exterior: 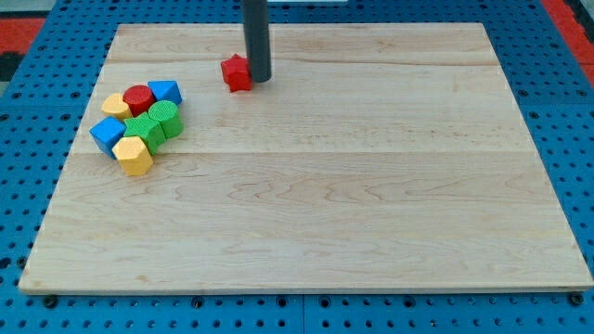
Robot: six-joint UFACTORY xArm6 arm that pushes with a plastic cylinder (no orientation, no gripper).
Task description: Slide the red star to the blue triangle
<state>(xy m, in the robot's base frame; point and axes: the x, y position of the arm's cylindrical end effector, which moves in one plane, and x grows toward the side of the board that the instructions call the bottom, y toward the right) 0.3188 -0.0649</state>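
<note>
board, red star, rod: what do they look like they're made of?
Board: pale wood, visible grain and plank seams, low-sheen finish.
Red star: solid even red, likely painted wood or plastic; the picture can't settle which.
Rod: dark grey, smooth, matte; metal or plastic, unclear. My tip sits right against the star's right side in the view.

Setting: probably a robotics laboratory bench. A pale wooden board [306, 186] rests on a blue perforated mounting plate [28, 102] with regularly spaced holes.
</note>
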